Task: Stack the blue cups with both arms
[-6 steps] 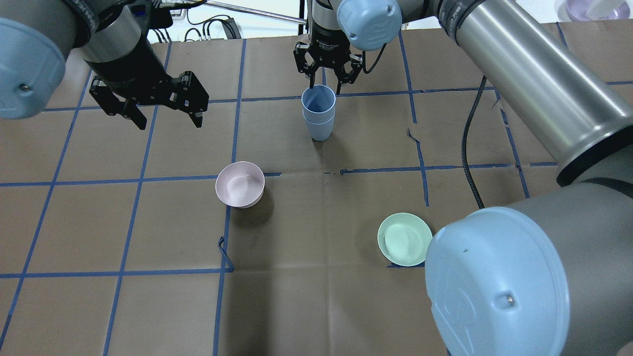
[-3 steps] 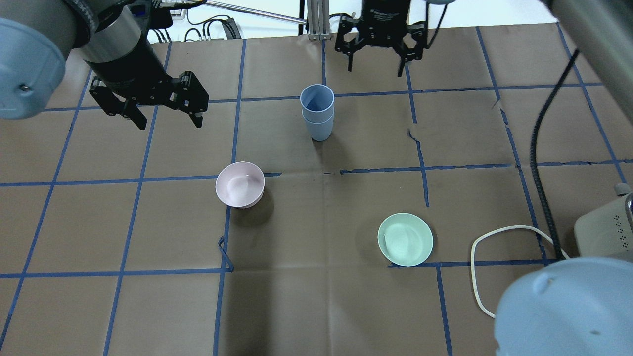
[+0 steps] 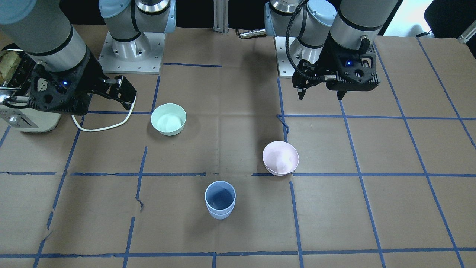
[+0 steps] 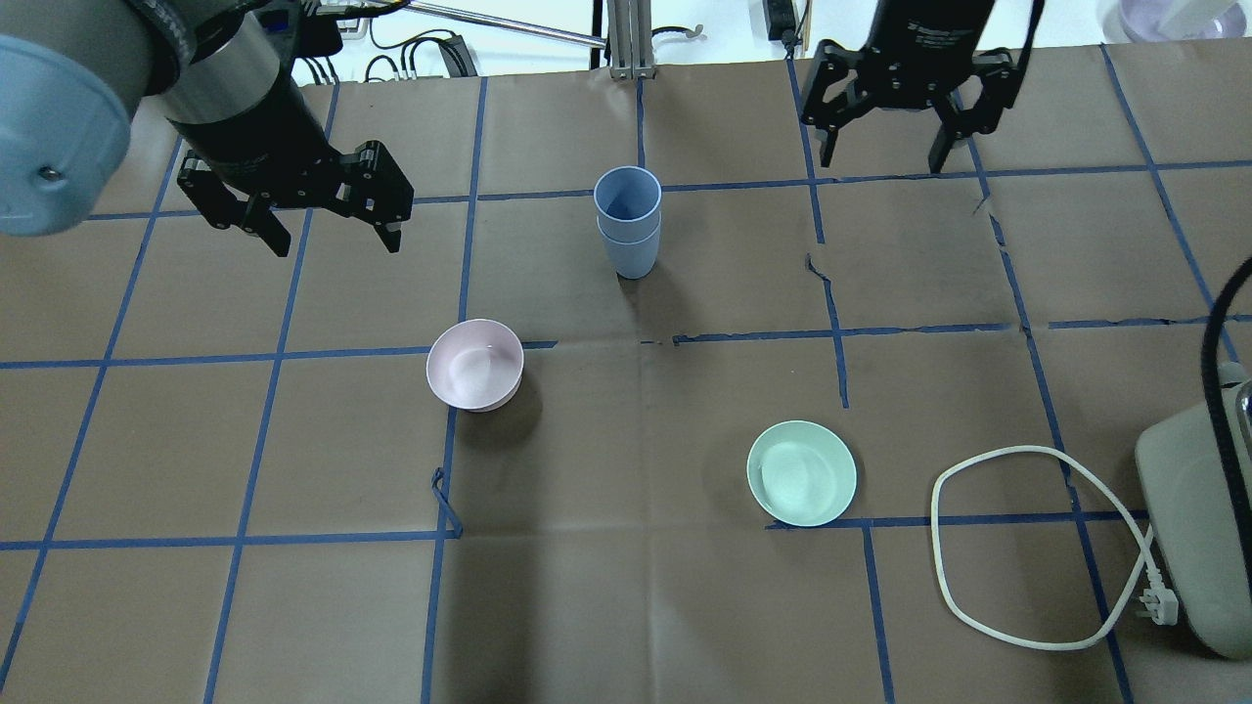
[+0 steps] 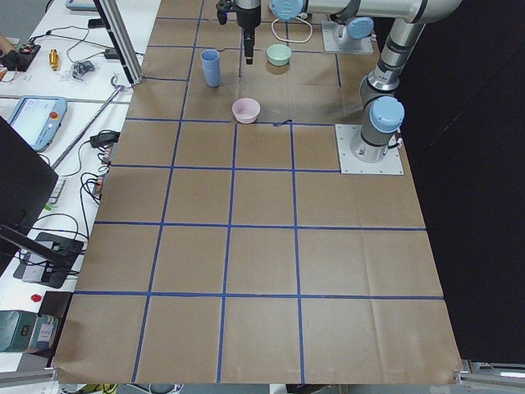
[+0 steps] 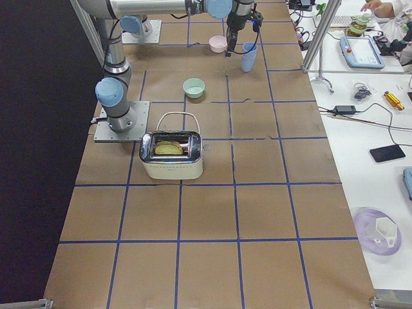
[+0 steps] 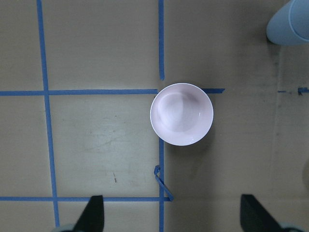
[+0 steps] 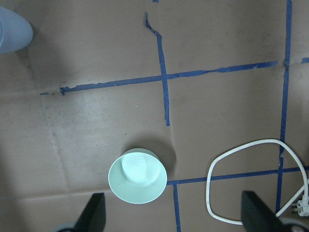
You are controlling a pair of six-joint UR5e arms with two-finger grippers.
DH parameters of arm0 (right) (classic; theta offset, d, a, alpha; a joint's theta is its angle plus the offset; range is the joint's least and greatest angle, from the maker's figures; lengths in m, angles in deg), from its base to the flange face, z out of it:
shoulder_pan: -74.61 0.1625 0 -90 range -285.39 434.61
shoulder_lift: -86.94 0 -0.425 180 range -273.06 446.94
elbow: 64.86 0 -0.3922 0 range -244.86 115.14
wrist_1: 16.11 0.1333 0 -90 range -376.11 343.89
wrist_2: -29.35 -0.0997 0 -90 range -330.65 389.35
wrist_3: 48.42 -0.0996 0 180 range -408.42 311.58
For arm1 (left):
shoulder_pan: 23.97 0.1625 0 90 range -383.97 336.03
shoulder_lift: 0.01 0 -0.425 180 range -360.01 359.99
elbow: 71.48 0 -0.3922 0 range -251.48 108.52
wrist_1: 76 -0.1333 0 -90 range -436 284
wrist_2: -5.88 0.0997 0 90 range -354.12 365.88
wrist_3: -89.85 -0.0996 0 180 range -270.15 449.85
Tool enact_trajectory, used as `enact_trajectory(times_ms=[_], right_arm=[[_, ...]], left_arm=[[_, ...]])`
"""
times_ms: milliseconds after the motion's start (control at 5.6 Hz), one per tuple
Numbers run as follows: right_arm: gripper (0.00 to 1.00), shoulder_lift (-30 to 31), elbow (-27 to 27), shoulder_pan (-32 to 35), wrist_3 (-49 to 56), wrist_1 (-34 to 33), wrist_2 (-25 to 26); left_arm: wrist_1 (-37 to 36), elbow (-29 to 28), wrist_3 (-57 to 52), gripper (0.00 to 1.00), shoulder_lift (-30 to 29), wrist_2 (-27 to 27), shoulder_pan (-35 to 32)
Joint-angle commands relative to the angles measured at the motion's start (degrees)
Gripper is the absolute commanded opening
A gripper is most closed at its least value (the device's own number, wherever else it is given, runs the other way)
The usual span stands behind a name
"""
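The brown-papered table (image 4: 626,606) bears a blue tape grid (image 4: 196,540). In the exterior right view a cluttered white bench (image 6: 380,187) runs along at 3 o'clock, with a dark area (image 6: 38,161) at 9 o'clock.

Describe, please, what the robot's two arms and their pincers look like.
Both arms are silver-grey tubes, the left arm and the right arm alike, with light-blue joint caps. Each ends in a black two-finger pincer, left pincer and right pincer, with a small blue light on its body. A black ribbed cable runs along the left wrist.
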Motion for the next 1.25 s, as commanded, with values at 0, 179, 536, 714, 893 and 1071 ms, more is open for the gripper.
enact_trajectory(times_ms=[0, 179, 536, 714, 893, 1071], right_arm=[[1.00, 2.9, 3.2, 0.1, -0.4, -1.9, 0.6], [1.00, 2.8, 3.3, 0.1, -0.8, -1.9, 1.8], [1.00, 2.1, 3.6, 0.1, -1.1, -2.0, 1.2], [1.00, 2.1, 3.6, 0.1, -1.0, -2.0, 1.2], [1.00, 2.1, 3.7, 0.1, -1.0, -2.0, 1.1], [1.00, 2.1, 3.7, 0.1, -0.9, -2.0, 1.1]], left_arm=[[0.0, 0.0, 0.0, 0.99, 0.1, 0.0, 0.0], [-0.1, 0.0, 0.0, 0.99, 0.1, -0.1, 0.0], [0.0, 0.0, 0.0, 0.99, 0.1, -0.1, 0.0], [0.0, 0.0, 0.0, 0.99, 0.1, -0.1, 0.0], [0.0, 0.0, 0.0, 0.99, 0.1, -0.1, 0.0], [0.0, 0.0, 0.0, 0.99, 0.1, -0.1, 0.0]])
